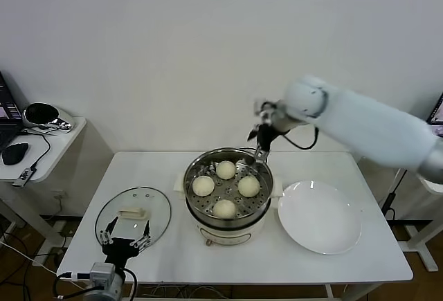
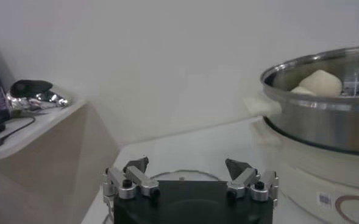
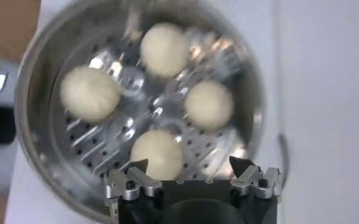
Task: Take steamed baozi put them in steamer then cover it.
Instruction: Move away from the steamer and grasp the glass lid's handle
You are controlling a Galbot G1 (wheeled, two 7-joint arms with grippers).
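The steamer (image 1: 201, 218) stands at the table's middle with several cream-white baozi (image 1: 225, 169) on its perforated tray. My right gripper (image 1: 261, 150) hangs open and empty above the steamer's far rim. In the right wrist view the right gripper (image 3: 188, 164) looks straight down on the baozi (image 3: 164, 49) in the steamer (image 3: 45, 152). The glass cover (image 1: 156, 204) lies flat on the table at the left, handle (image 1: 133, 213) up. My left gripper (image 1: 124, 235) is open and empty over the cover's near edge. In the left wrist view the left gripper (image 2: 186, 164) faces the wall over the cover's rim (image 2: 182, 173), with the steamer (image 2: 325, 115) off to the right.
An empty flat white plate (image 1: 318, 216) lies to the right of the steamer. A low side table (image 1: 48, 145) with a mouse and a shiny object stands past the table's left edge. The wall is close behind.
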